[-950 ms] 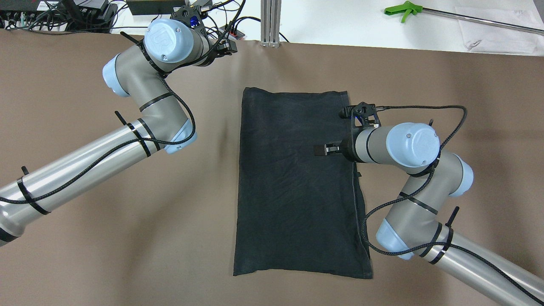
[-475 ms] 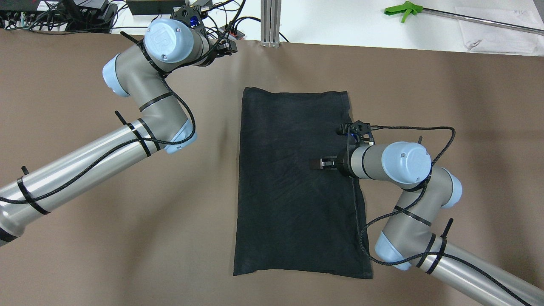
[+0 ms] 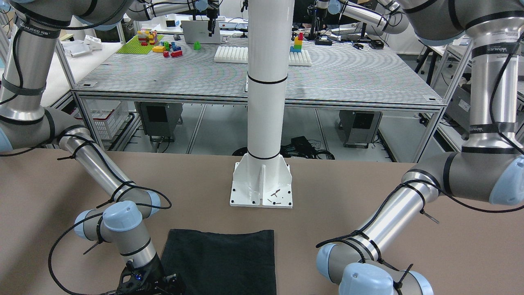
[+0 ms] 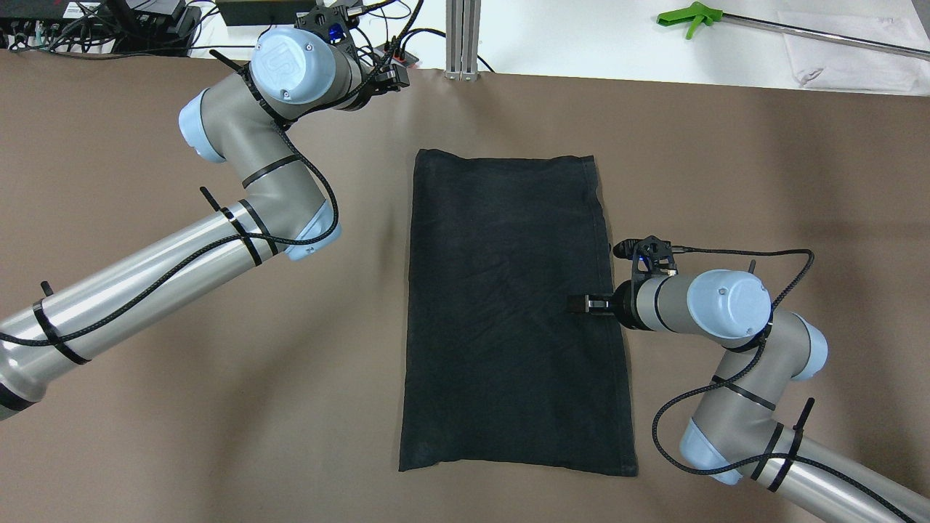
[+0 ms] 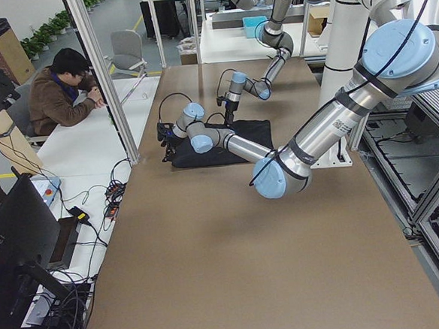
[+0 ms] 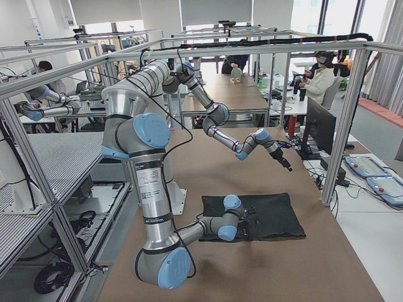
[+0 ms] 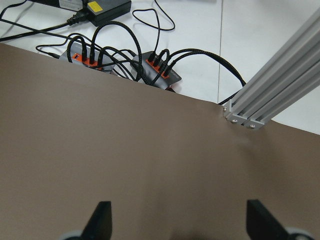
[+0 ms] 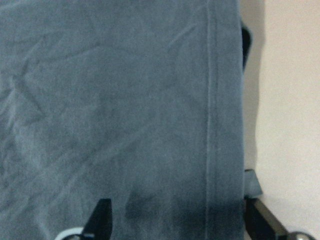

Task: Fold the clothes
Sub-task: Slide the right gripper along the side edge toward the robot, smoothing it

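Observation:
The black garment point(image 4: 508, 312) lies flat in the middle of the brown table, long side running near to far; it also shows in the front view point(image 3: 221, 258). A stitched hem band point(image 8: 207, 100) runs down its right edge. No white logo shows. My right gripper point(image 4: 581, 303) is open and low over that right edge, about halfway along. In the right wrist view one fingertip point(image 8: 102, 215) is above the fabric and the other is over the table beside the hem. My left gripper point(image 4: 396, 76) is open and empty over bare table at the far edge, away from the garment.
An aluminium post point(image 4: 461, 36) and power strips with cables point(image 7: 160, 72) sit just beyond the left gripper. A green-handled tool point(image 4: 686, 18) and white cloth point(image 4: 835, 58) lie on the white bench behind. The robot's white pillar base point(image 3: 262, 184) stands at the near side.
My right gripper has come down by the garment's right hem and a little nearer the robot. The left arm has shifted only slightly.

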